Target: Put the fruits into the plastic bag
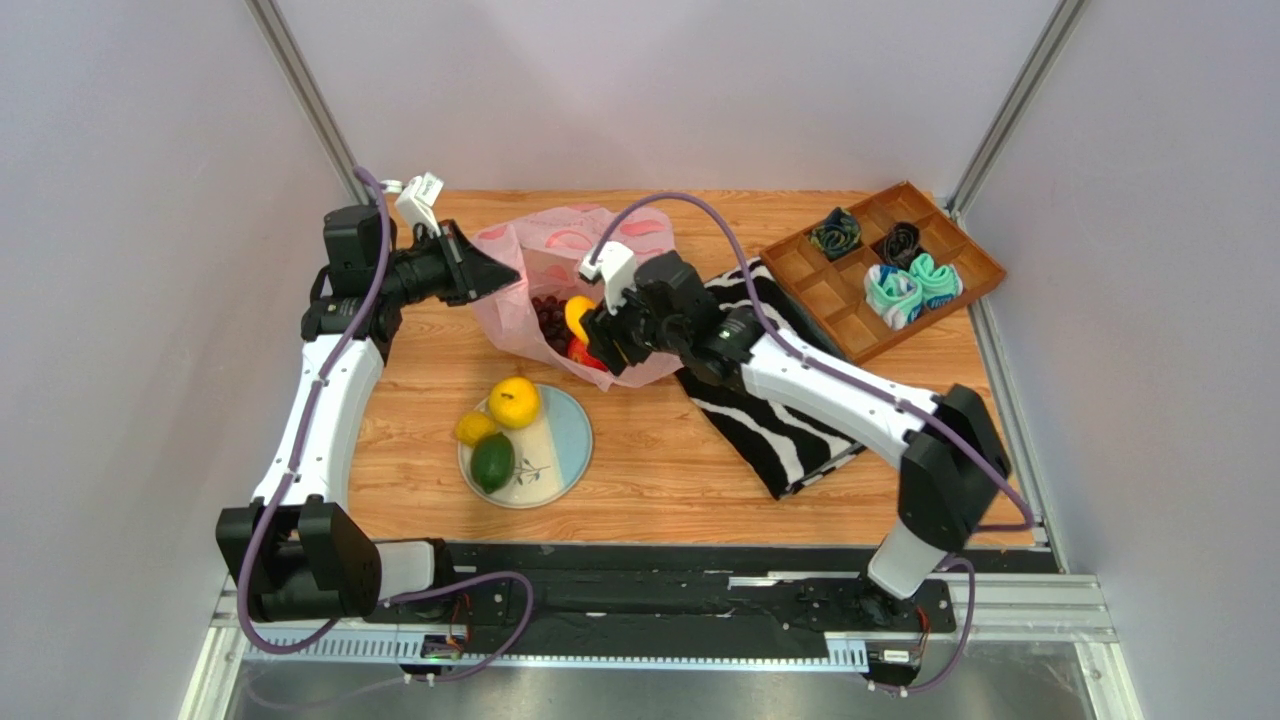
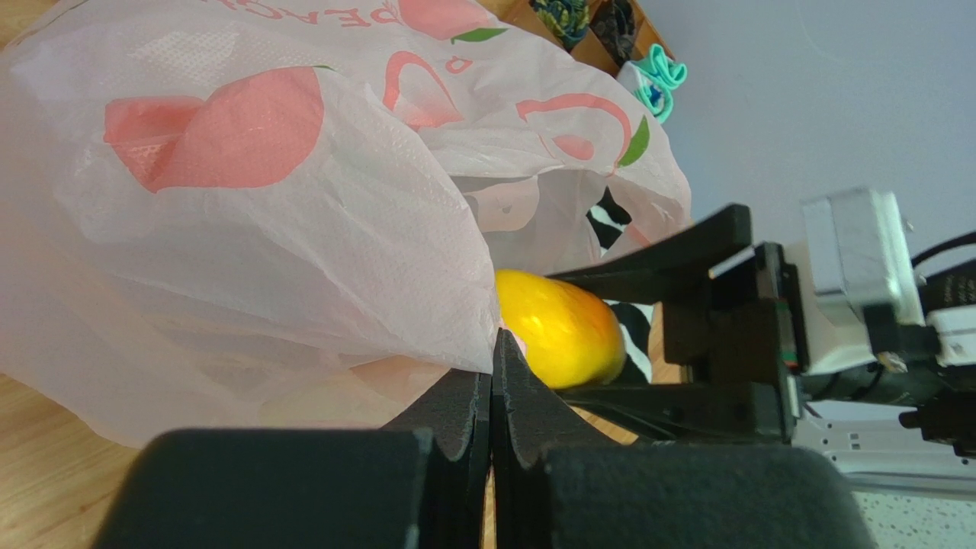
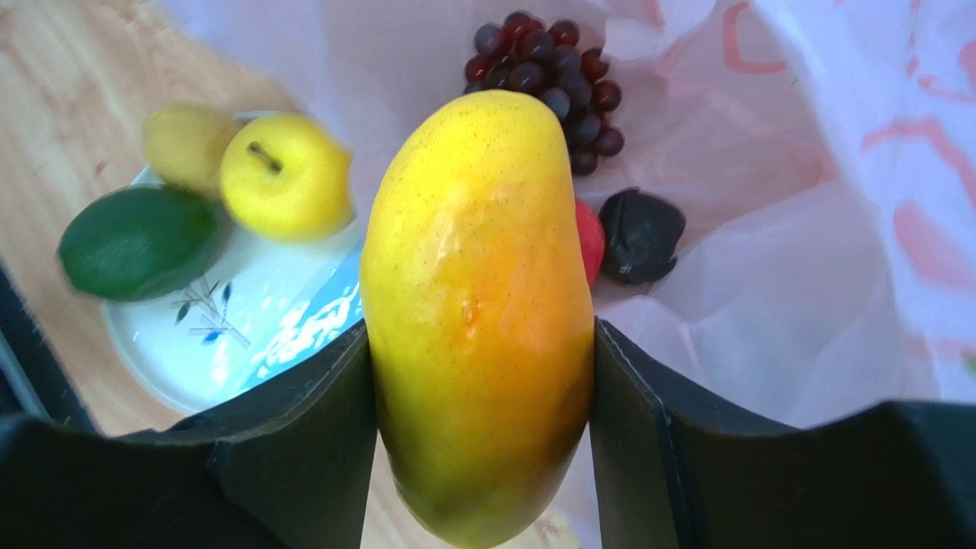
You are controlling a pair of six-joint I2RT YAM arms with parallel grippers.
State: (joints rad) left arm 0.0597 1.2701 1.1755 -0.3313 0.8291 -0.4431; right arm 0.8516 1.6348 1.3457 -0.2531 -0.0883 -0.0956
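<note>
The pink peach-printed plastic bag (image 1: 579,248) lies open at the back middle of the table. My left gripper (image 1: 504,275) is shut on its rim and holds the mouth up, as the left wrist view shows (image 2: 495,343). My right gripper (image 1: 594,338) is shut on the orange-yellow mango (image 3: 481,297) at the bag's mouth. The mango also shows in the left wrist view (image 2: 561,326). The purple grape bunch (image 3: 550,69) and the red fruit (image 3: 588,240) lie inside the bag, beside a small dark object (image 3: 642,235). A yellow lemon, a yellow apple and the green fruit (image 1: 492,462) sit on a plate (image 1: 568,443).
A zebra-striped cloth (image 1: 766,405) lies under my right arm, right of the bag. A wooden compartment tray (image 1: 920,192) with rolled teal and black cloth bundles (image 1: 902,293) stands at the back right. The plate is in front of the bag.
</note>
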